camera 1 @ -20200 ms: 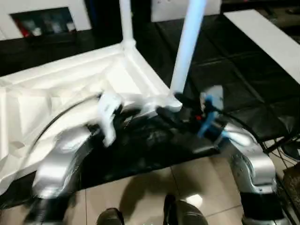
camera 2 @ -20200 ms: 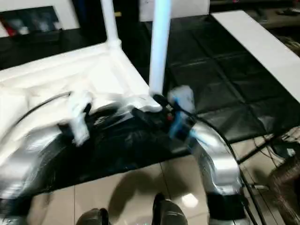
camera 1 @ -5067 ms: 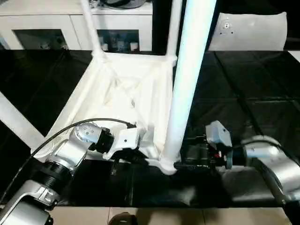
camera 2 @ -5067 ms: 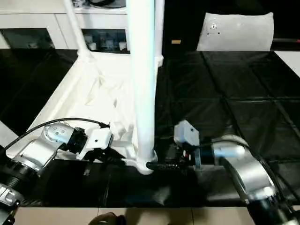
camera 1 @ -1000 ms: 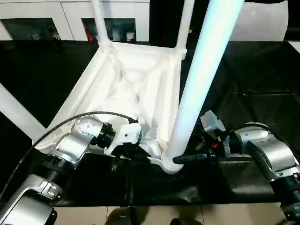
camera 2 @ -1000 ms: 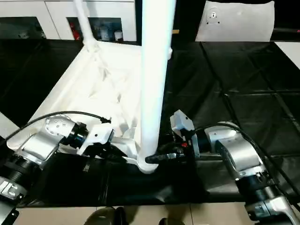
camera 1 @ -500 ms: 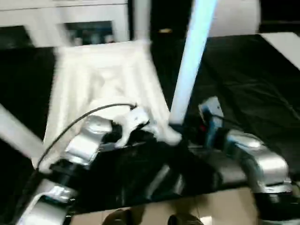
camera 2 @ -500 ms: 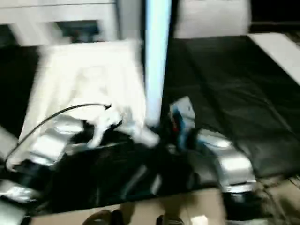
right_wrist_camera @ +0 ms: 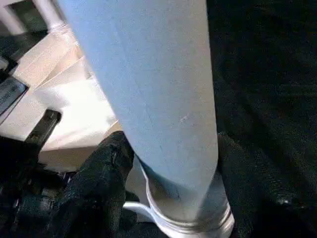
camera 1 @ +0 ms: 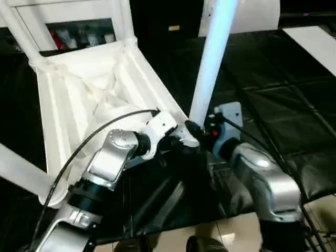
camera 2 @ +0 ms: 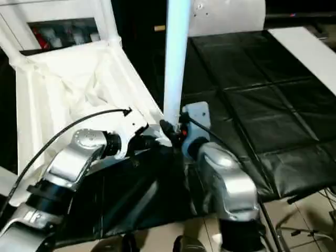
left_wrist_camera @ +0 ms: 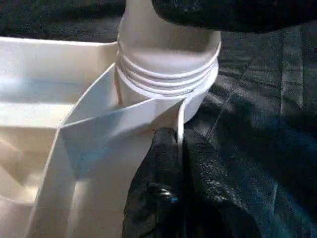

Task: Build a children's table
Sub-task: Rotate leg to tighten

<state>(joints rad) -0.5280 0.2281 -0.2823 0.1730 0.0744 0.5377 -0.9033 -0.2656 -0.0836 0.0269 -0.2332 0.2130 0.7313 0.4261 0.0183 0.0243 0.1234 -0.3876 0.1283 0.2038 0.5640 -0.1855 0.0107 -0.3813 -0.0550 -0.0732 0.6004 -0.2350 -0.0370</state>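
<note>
On a black-covered work table [camera 1: 273, 105], the white plastic ribbed table top [camera 1: 89, 89] is laid underside up. Its near-corner rim is pinched by the clenched left gripper [left_wrist_camera: 179, 144]. The long round white leg [camera 1: 210, 68] standing in that corner socket is straddled at its base by the right gripper [right_wrist_camera: 171, 163]; a firm grasp cannot be confirmed.
</note>
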